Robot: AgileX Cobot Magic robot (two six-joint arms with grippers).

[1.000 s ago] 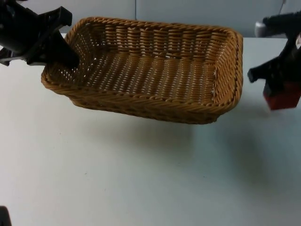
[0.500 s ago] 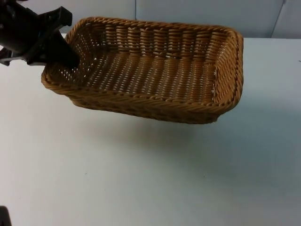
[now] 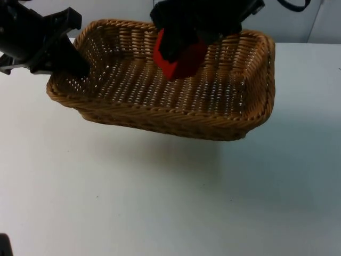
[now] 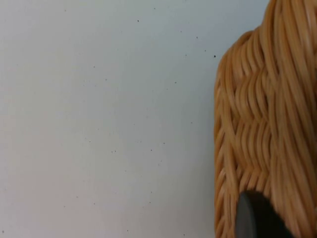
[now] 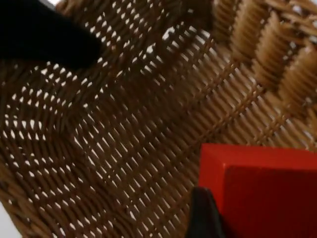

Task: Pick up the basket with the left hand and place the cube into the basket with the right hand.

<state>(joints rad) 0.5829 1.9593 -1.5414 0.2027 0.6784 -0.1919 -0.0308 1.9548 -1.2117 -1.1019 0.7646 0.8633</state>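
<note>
Overhead, the right gripper (image 3: 181,53) clamped the red cube (image 3: 180,57) directly above the wicker basket (image 3: 213,125), whose short end the left gripper (image 3: 72,66) pinched, raised off the table (image 3: 160,202).

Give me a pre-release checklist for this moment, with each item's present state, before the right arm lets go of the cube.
1. Basket held off the table by the left gripper at its rim: ok.
2. Red cube held by the right gripper: ok.
3. Cube inside the basket's outline, over its woven floor: ok.
4. Cube touching the floor: cannot tell.
5. Basket level: not ok, it tilts.
</note>
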